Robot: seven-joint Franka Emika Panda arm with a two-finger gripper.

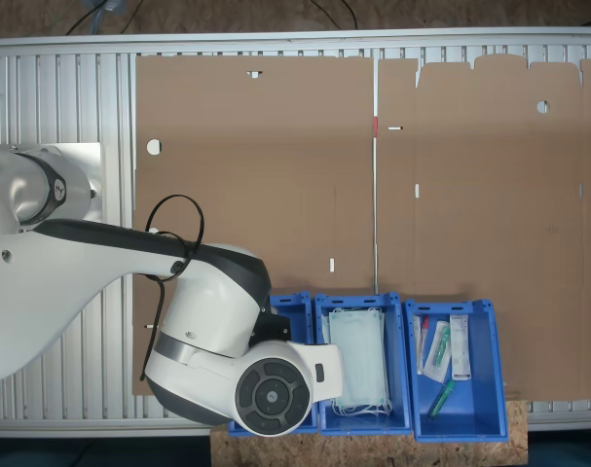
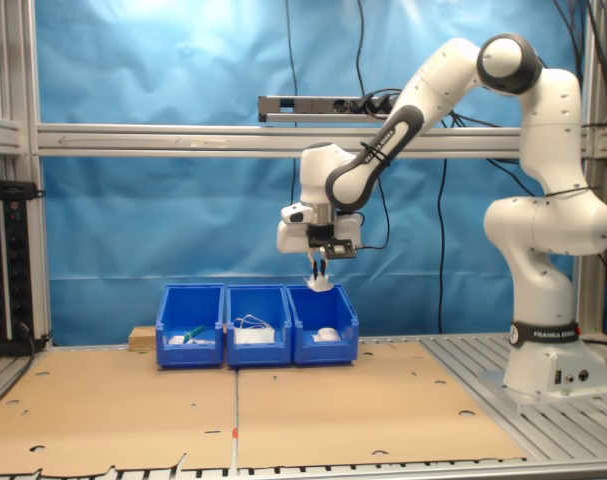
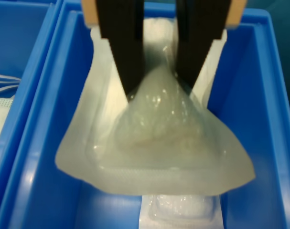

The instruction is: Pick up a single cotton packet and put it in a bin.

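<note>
My gripper (image 3: pixel 159 88) is shut on a cotton packet (image 3: pixel 154 138), a clear whitish pouch with a pad inside. Both dark fingers (image 3: pixel 123 47) pinch its upper edge, and it hangs crumpled below them. Under it lies the blue bin (image 3: pixel 269 119), with another cotton packet (image 3: pixel 183 210) on its floor. In the second exterior view the gripper (image 2: pixel 319 270) holds the packet (image 2: pixel 321 284) a little above the bin (image 2: pixel 323 352) at the row's right end, where a white packet (image 2: pixel 327 333) rests inside. In the first exterior view the arm covers most of that bin (image 1: pixel 293 304).
A middle blue tray (image 1: pixel 319 321) holds pale green masks (image 1: pixel 361 360). The tray beyond it (image 1: pixel 495 370) holds thin wrapped packets and a green item (image 1: pixel 441 399). Brown cardboard (image 2: pixel 283 410) covers the table in front of the trays. The arm's base (image 2: pixel 548 370) stands at the second exterior view's right.
</note>
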